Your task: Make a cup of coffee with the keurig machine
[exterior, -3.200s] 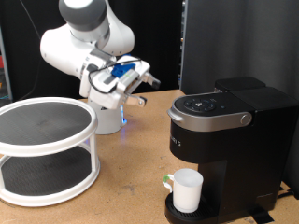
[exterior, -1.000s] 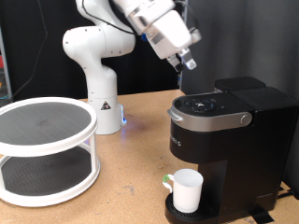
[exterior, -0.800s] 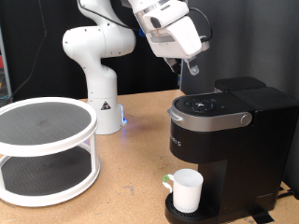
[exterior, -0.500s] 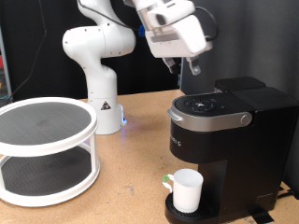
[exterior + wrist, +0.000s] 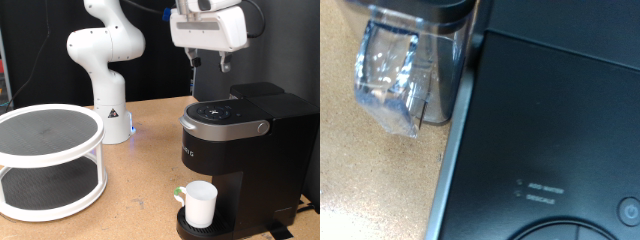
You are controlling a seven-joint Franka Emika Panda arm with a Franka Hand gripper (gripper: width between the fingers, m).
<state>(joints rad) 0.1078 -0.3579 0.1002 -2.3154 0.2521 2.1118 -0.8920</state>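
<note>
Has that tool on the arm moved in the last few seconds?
Yes. The tool rose from beside the robot's white base and swung toward the exterior view's right, above the keurig machine.

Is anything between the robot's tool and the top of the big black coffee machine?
No. The exterior view shows only bare air between the tool and the black boxy coffee machine.

A white round two-tier shelf with dark mesh decks [image 5: 48, 160] stands at my exterior view's left, on the brown wooden tabletop [image 5: 140, 185].

The brown table [image 5: 140, 170] carries the keurig machine [image 5: 245, 160], a white two-tier stand [image 5: 48, 160] and the robot's base [image 5: 112, 120].
</note>
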